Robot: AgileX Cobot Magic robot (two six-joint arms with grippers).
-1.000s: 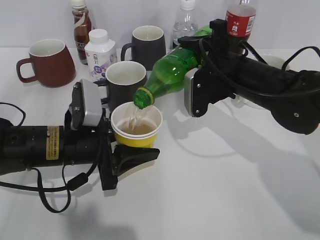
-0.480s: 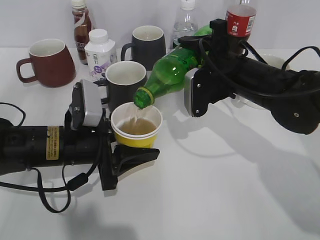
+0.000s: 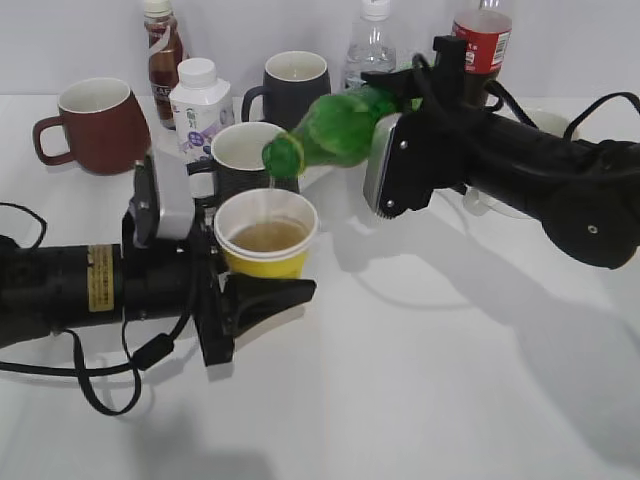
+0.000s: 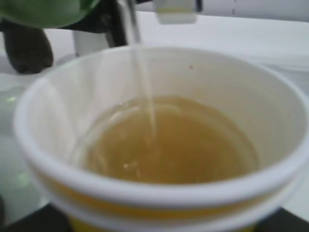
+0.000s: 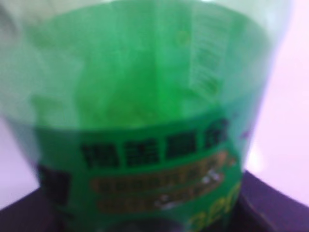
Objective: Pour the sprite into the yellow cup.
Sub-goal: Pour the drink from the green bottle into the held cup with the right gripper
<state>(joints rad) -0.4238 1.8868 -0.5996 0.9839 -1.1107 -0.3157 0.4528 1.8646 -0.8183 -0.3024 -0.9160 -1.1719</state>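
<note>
The sprite (image 3: 335, 125) is a green bottle held tilted, its open mouth down-left and above the yellow cup (image 3: 262, 262). A thin stream falls from the mouth into the cup. My right gripper (image 3: 408, 98) is shut on the bottle's lower body; the bottle's label fills the right wrist view (image 5: 145, 145). My left gripper (image 3: 258, 292) is shut on the cup's lower part and holds it above the table. In the left wrist view the cup (image 4: 270, 116) holds amber liquid, with the stream (image 4: 142, 87) entering it.
Behind the cup stand a dark red mug (image 3: 95, 125), two dark grey mugs (image 3: 240, 160) (image 3: 297, 88), a white milk bottle (image 3: 198, 100), a brown drink bottle (image 3: 163, 45), a clear water bottle (image 3: 372, 45) and a cola bottle (image 3: 481, 35).
The bottle has risen and tilted closer to level, so its mouth is now higher above the cup. The cup has shifted slightly left and up. The stream has thinned.
</note>
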